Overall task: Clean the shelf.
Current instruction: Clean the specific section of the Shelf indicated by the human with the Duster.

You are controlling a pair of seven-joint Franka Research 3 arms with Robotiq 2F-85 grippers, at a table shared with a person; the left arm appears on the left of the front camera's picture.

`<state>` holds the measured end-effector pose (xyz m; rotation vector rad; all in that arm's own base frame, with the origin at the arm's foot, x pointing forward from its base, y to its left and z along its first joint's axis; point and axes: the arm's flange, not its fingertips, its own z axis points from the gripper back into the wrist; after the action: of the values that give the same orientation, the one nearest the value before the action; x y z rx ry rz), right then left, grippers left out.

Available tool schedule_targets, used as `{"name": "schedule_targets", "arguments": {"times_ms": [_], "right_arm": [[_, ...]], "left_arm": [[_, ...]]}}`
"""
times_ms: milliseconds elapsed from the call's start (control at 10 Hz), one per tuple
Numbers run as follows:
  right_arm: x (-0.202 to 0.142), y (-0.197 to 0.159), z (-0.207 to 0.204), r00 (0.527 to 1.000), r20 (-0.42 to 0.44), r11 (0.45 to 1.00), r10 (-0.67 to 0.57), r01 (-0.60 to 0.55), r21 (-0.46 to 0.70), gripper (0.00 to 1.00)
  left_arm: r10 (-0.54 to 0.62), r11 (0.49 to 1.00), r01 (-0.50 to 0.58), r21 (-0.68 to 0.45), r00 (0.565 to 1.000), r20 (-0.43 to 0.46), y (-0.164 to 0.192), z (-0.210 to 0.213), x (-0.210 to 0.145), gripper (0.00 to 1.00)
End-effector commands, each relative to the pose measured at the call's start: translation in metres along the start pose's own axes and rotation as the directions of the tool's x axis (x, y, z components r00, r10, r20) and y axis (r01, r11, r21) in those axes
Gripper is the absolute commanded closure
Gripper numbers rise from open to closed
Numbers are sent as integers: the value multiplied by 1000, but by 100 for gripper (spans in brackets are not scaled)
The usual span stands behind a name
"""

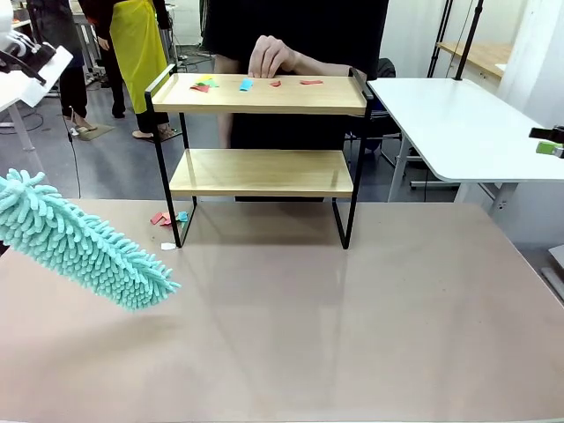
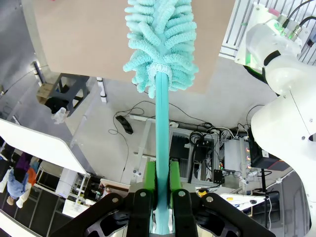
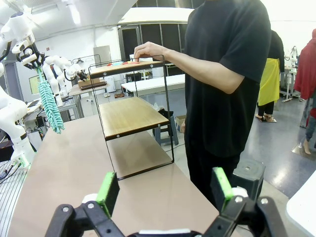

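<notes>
I'm clenching the duster [image 1: 84,242] in my left fingers [image 2: 149,177] over the near bench [image 1: 352,335]; my right fingers [image 3: 107,190] are hanging released. Farther off, the shelf [image 1: 264,172] is standing at the bench's far edge, scraps [image 1: 246,85], probably paper, littering its top board beside a person's hand [image 1: 271,57]: I'm judging all the cleaning is remaining.

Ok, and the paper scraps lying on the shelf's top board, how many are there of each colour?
Red scraps: 3
Blue scrap: 1
Green-yellow scrap: 1, possibly two overlapping
Total on the top board of the shelf: 5
</notes>
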<state>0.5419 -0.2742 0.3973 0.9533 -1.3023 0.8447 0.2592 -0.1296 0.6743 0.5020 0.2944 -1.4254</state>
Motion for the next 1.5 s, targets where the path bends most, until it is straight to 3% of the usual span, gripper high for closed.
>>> {"name": "schedule_targets", "arguments": {"times_ms": [0,100,200,300,400,600,800,1000,1200,1400], "right_arm": [[4,0,-2,1000,2,1000,7,-7,3,0],[4,0,-2,1000,2,1000,7,-7,3,0],[4,0,-2,1000,2,1000,7,-7,3,0],[4,0,-2,1000,2,1000,7,-7,3,0],[4,0,-2,1000,2,1000,7,-7,3,0],[4,0,-2,1000,2,1000,7,-7,3,0],[4,0,-2,1000,2,1000,7,-7,3,0],[4,0,-2,1000,2,1000,7,-7,3,0],[4,0,-2,1000,2,1000,7,-7,3,0],[4,0,-2,1000,2,1000,7,-7,3,0]], "left_arm": [[165,986,-164,-26,985,53,4,6,1,87],[128,992,-121,-43,970,209,1,11,1,87],[113,993,-97,-69,945,305,-5,11,1,87],[124,991,-87,-106,891,436,-3,16,2,87],[158,985,-86,-151,812,562,-2,27,4,87],[215,969,-61,-239,684,697,-3,61,28,87],[314,944,-66,-323,482,818,-7,92,42,87],[484,875,-167,-454,309,819,-3,115,58,87],[645,750,-345,-565,188,741,-11,143,79,87],[738,601,-542,-588,93,669,-16,179,107,87]]}}
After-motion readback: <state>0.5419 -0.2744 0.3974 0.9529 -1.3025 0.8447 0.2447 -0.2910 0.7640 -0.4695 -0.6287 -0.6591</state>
